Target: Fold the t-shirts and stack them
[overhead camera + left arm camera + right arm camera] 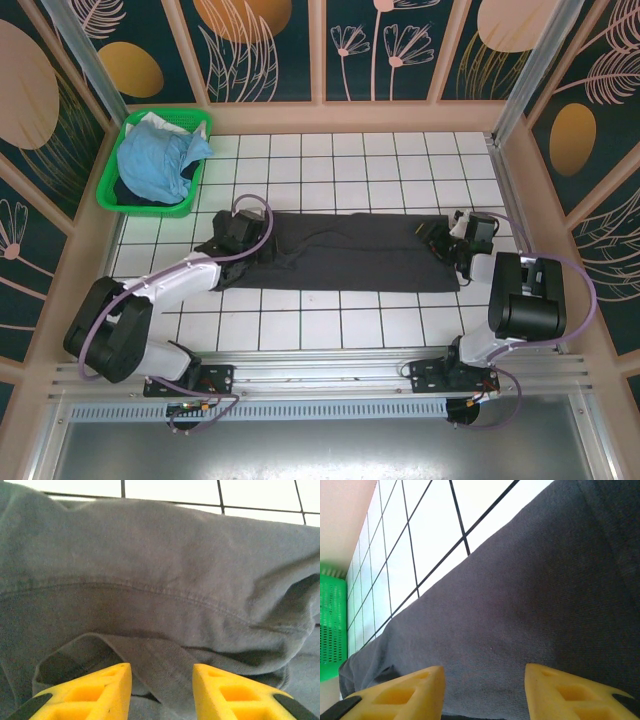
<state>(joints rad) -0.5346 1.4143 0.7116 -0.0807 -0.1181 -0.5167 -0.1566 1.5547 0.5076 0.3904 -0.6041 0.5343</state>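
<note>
Charcoal cotton by the look of it: the dark t-shirt [350,250] lies flat on the white tiled table [330,325], laid out as a long band running left to right just beyond the arm bases. The near edge is fairly straight, with some creases left of centre.

Left gripper [161,675] sits low over the band's left end. Jaws are parted, with the yellow fingers [117,680] either side of a loose folded strip of cloth, likely sleeve or hem. The gap is wider than the strip, so I read it as not pinched. A stitched seam runs across just beyond the tips.

Right gripper [484,675] is at the right end. Its jaws are also apart, with smooth cloth under and ahead of them and nothing clamped. The shirt's far edge and bare tiles lie beyond.

Handling, my judgement:
- It is light and limp, with no stiffness.
- It will sag between two holds and wrinkle if pulled unevenly.
- It is not fragile and not slippery on pads, but a thin layer can be missed or a second layer caught by mistake.
- The best holds are the two end corners of one long edge, on hem or seam where the cloth is thickest, with both arms lifting together.

Far left corner: the green basket [150,208] holds the light blue t-shirt [155,160], bunched and unfolded, well apart from the dark one.
</note>
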